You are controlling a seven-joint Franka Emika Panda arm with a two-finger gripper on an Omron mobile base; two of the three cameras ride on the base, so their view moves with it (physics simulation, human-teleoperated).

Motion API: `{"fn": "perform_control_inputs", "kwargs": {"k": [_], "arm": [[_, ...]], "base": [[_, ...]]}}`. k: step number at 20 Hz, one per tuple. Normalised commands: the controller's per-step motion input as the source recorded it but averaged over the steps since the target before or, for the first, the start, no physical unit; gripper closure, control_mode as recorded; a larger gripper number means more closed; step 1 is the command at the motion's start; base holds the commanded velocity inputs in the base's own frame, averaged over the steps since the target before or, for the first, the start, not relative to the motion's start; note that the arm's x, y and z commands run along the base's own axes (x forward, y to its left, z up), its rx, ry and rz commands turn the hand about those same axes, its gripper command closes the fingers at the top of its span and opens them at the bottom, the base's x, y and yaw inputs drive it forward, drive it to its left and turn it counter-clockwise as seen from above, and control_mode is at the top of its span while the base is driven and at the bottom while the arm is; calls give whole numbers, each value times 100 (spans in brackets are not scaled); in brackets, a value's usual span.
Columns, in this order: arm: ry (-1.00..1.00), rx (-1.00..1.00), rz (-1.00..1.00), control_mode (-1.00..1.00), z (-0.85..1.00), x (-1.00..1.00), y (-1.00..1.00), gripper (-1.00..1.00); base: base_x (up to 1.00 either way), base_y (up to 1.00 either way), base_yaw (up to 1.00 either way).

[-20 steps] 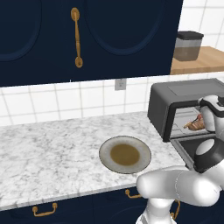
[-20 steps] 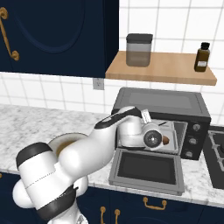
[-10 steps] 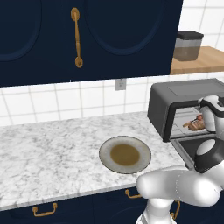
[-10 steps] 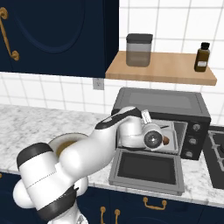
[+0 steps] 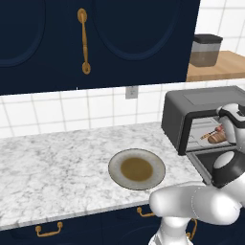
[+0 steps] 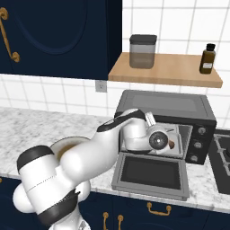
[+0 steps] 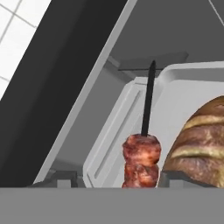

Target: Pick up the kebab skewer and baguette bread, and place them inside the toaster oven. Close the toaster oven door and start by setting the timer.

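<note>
Nearest in the hand view, the kebab skewer and the baguette bread lie side by side on a pale tray inside the toaster oven, the skewer's dark stick pointing deeper into the cavity. The gripper is reached into the oven mouth. Its fingertips are hard to make out at the bottom of the hand view, so I cannot tell whether the jaws are spread or closed; nothing is visibly pinched between them, and both foods appear to rest on the tray.

Judged from this, both items are placed, and the remaining work is the toaster oven door, which hangs fully open and flat in front of the oven, then the timer dials on the right panel. The door looks rigid and hinged along its bottom edge; lifting from under its outer edge or bar handle should swing it shut. The skewer is light and thin, best left undisturbed.

Farther off, the empty plate sits on the marble counter.
</note>
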Motion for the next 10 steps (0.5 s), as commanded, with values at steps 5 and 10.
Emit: {"fn": "perform_control_inputs", "kwargs": {"k": [5,10], "arm": [[0,0,0,-100,32,0,0,-100],[0,0,0,-100,43,0,-1,-100]], "base": [[0,0,0],[0,0,0]]}}
